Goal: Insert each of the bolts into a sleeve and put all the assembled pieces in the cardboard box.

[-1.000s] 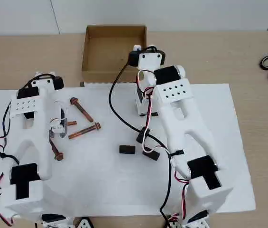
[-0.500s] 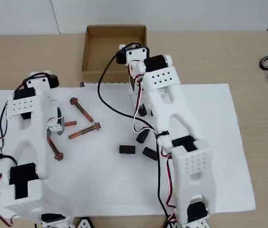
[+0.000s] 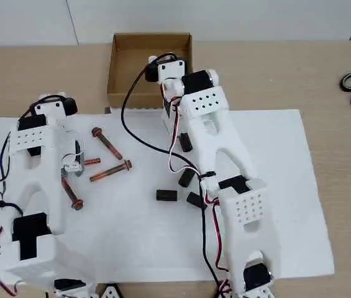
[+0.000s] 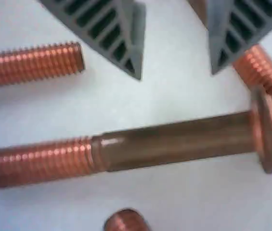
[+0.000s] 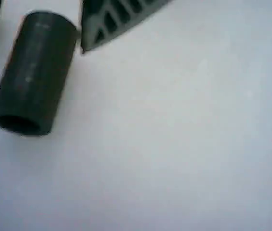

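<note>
Left claw (image 4: 174, 68) spread wide over bolts (image 3: 110, 170) at left of paper (image 3: 132, 242). Right claw (image 3: 172, 117) by box (image 3: 110, 69), can't tell its state. One sleeve (image 5: 32, 72) just beside it, more sleeves (image 3: 166, 195) mid-paper.

Copper bolts (image 3: 110, 171) lying loose — black sleeves (image 3: 166, 195) lying separate; cardboard box (image 3: 132, 71) upright.

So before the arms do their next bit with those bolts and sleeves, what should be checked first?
1. Left gripper open: ok.
2. Bolt lying free close to it: ok.
3. Sleeve lying free beside right gripper: ok.
4. Right gripper open enough for the sleeve: cannot tell.
5. Any bolt already in a sleeve: not ok, none seen.
6. Cardboard box open on top: ok.
</note>
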